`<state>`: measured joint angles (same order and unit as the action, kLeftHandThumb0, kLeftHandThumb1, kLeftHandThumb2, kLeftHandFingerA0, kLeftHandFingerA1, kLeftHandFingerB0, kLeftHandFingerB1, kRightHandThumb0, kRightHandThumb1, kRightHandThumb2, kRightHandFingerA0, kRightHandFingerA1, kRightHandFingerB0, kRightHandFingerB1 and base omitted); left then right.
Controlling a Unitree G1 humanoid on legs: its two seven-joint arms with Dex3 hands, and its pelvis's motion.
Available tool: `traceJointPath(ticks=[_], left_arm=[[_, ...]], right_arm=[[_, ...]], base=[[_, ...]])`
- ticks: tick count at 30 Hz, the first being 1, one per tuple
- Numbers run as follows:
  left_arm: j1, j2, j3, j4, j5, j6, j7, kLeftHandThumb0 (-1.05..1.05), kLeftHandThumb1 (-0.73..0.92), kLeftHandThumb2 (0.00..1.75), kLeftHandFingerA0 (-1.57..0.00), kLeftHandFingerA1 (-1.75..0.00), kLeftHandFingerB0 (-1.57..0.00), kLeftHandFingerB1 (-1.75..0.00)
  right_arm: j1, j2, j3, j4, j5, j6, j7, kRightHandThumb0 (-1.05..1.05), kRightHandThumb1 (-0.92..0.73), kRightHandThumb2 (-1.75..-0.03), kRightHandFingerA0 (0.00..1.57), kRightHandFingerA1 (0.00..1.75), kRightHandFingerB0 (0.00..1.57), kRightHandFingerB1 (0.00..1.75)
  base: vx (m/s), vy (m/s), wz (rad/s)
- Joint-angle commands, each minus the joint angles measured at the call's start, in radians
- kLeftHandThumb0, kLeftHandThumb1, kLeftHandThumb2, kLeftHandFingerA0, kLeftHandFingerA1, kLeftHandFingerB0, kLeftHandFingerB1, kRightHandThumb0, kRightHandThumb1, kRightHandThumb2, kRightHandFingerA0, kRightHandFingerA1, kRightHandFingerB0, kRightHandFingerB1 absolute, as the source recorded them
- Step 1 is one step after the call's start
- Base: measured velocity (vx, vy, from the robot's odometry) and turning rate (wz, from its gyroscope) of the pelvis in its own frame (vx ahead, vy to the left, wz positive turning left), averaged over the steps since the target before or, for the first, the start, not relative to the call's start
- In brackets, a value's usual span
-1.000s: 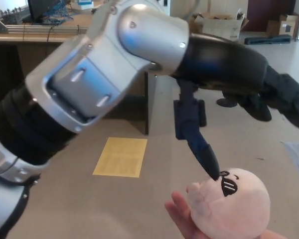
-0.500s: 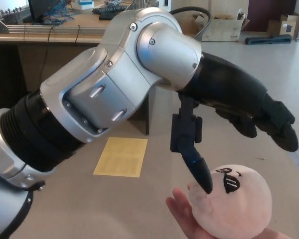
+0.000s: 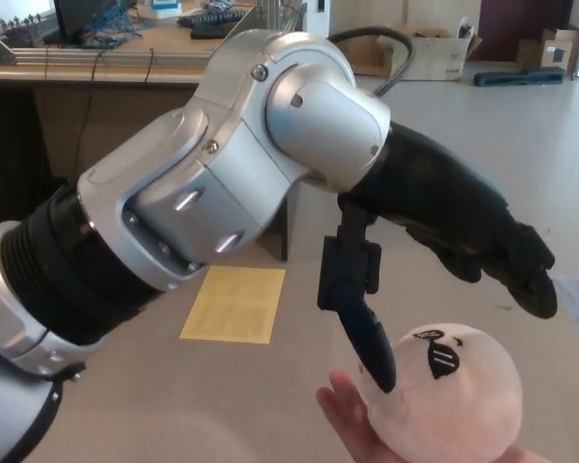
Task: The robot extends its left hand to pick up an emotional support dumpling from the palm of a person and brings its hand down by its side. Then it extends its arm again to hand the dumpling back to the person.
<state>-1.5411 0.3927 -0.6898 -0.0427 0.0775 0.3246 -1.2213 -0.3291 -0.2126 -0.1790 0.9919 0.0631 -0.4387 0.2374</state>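
Head view: the robot's left arm is reaching in from the picture's left, its silver wrist joint filling the middle of the frame because the arm is stretching forward and down toward the person. The left hand is hanging over the dumpling with its fingers spread apart and holding nothing. The thumb is pointing down, its tip touching or nearly touching the dumpling's left side, while the 2 thick fingers are arching above and beyond the dumpling's top right, apart from it. That spread looks chosen so the hand can straddle the round plush body before closing.

The dumpling is pale pink, with a small black stitched face turned up toward the camera. It is sitting in the person's hand at the bottom of the frame, and the person's fingertips are showing just to its left. The palm is cupping it from below, which is keeping the top and sides free for the robot.

I judge the pickup as not yet done: the fingers need to come down around the far side first.

A yellow sheet is lying on the floor well to the left of the dumpling. The right hand is not showing.
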Motion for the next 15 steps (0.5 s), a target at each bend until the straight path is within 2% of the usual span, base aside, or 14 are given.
traceJointPath(ticks=[1,2,4,7,8,10,11,12,13,15], left_arm=[[0.018,-0.01,0.005,-0.001,0.037,-0.016,-0.034,-0.94,0.45,0.55,-0.02,-0.31,-0.04,-0.29],[0.025,-0.012,0.005,-0.008,0.037,-0.017,-0.033,-0.92,0.47,0.55,-0.05,-0.31,-0.03,-0.28],[0.038,-0.019,0.003,-0.021,0.033,-0.01,-0.038,-0.9,0.46,0.56,-0.04,-0.31,-0.02,-0.27],[0.044,-0.027,0.005,-0.024,0.032,0.002,-0.05,-0.9,0.46,0.56,-0.04,-0.31,-0.02,-0.27],[0.043,-0.03,-0.003,-0.029,0.039,0.014,-0.056,-0.63,0.34,0.84,0.0,-0.29,0.0,-0.22],[0.043,-0.035,-0.015,-0.036,0.051,0.032,-0.068,-0.63,0.34,0.84,0.0,-0.29,0.0,-0.22],[0.055,-0.036,-0.022,-0.036,0.063,0.019,-0.062,-0.9,0.36,0.71,-0.06,-0.3,-0.06,-0.2],[0.058,-0.037,-0.024,-0.036,0.067,0.015,-0.061,-0.9,0.36,0.71,-0.06,-0.3,-0.06,-0.2],[0.072,-0.035,-0.029,-0.042,0.077,0.008,-0.057,-0.67,0.38,0.86,-0.01,-0.28,-0.02,-0.21],[0.08,-0.036,-0.029,-0.045,0.085,0.006,-0.058,-0.67,0.38,0.86,-0.01,-0.28,-0.02,-0.21]], right_arm=[[-0.015,-0.011,-0.002,0.007,0.002,0.026,-0.016,-0.56,-0.59,-0.59,0.73,0.47,0.32,0.32],[-0.018,-0.01,-0.002,0.008,0.003,0.033,-0.016,-0.57,-0.58,-0.58,0.82,0.48,0.33,0.32],[-0.022,-0.012,0.0,0.009,0.0,0.041,-0.017,-0.51,-0.61,-0.59,0.77,0.47,0.38,0.33],[-0.02,-0.015,0.004,0.011,-0.006,0.038,-0.02,-0.51,-0.61,-0.59,0.77,0.47,0.38,0.33],[-0.022,-0.016,0.008,0.005,-0.015,0.055,-0.037,-0.52,-0.51,-0.8,0.65,0.58,0.44,0.51],[-0.023,-0.018,0.015,-0.004,-0.028,0.083,-0.064,-0.52,-0.51,-0.8,0.65,0.58,0.44,0.51],[-0.025,-0.021,0.019,-0.01,-0.032,0.081,-0.065,-0.47,-0.58,-0.6,0.76,0.48,0.58,0.42],[-0.026,-0.021,0.021,-0.012,-0.033,0.081,-0.066,-0.47,-0.58,-0.6,0.76,0.48,0.58,0.42],[-0.023,-0.021,0.02,-0.01,-0.026,0.057,-0.05,-0.45,-0.59,-0.61,0.78,0.5,0.64,0.43],[-0.022,-0.021,0.02,-0.01,-0.023,0.049,-0.043,-0.45,-0.59,-0.61,0.78,0.5,0.64,0.43]], base=[[0.0,0.0,0.0],[0.0,0.0,0.0],[0.0,0.0,0.0],[0.0,0.0,0.0],[0.0,0.0,0.0],[0.0,0.0,0.0],[0.0,0.0,0.0],[0.0,0.0,0.0],[0.0,0.0,0.0],[0.0,0.0,0.0]])
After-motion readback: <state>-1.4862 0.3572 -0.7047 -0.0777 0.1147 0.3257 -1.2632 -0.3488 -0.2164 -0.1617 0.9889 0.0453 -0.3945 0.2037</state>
